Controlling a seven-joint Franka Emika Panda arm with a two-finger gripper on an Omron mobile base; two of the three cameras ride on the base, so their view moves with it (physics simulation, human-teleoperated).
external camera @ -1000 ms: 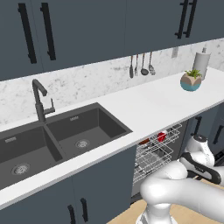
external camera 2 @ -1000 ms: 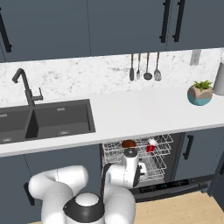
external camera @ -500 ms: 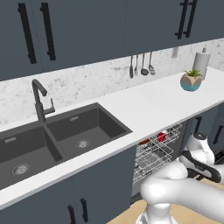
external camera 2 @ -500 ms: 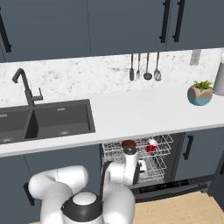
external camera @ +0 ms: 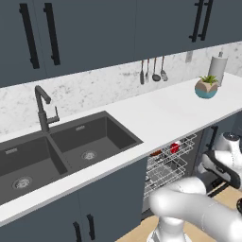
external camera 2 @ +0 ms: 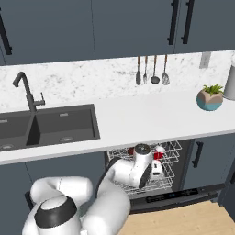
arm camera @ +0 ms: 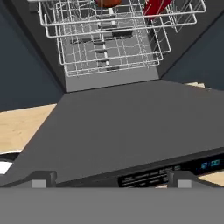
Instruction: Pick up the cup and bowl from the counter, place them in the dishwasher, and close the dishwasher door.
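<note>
1. Hand (arm camera: pixel 111 181): fingers spread wide apart, nothing between them, low over the outer edge of the dishwasher door (arm camera: pixel 131 127).
2. Dishwasher door: folded down flat, dark grey inner face up, control strip along its near edge. In the right base view its front edge (external camera 2: pixel 183 197) shows below the racks.
3. Dishwasher (external camera 2: pixel 167 172): open under the tabletop (external camera 2: pixel 151 117), wire racks inside.
4. Cup (arm camera: pixel 155 6): red, lying tilted in the upper rack, right side in the hand view; also seen as a red spot in the rack (external camera: pixel 175 148) and just beside the robot's wrist (external camera 2: pixel 158 155).
5. Bowl (arm camera: pixel 107 2): reddish-brown, in the same upper rack, left of the cup, cut off by the frame top. Brown bit in the rack (external camera: pixel 156 153).
6. Tabletop: white, with dark double sink (external camera: pixel 61 151) and dark tap (external camera: pixel 43 108) at the left.
7. Plant pot (external camera 2: pixel 210 98) at the far right of the tabletop, paper roll (external camera: pixel 217 70) just behind it.
8. Four utensils (external camera 2: pixel 151 71) hang on the backsplash.
</note>
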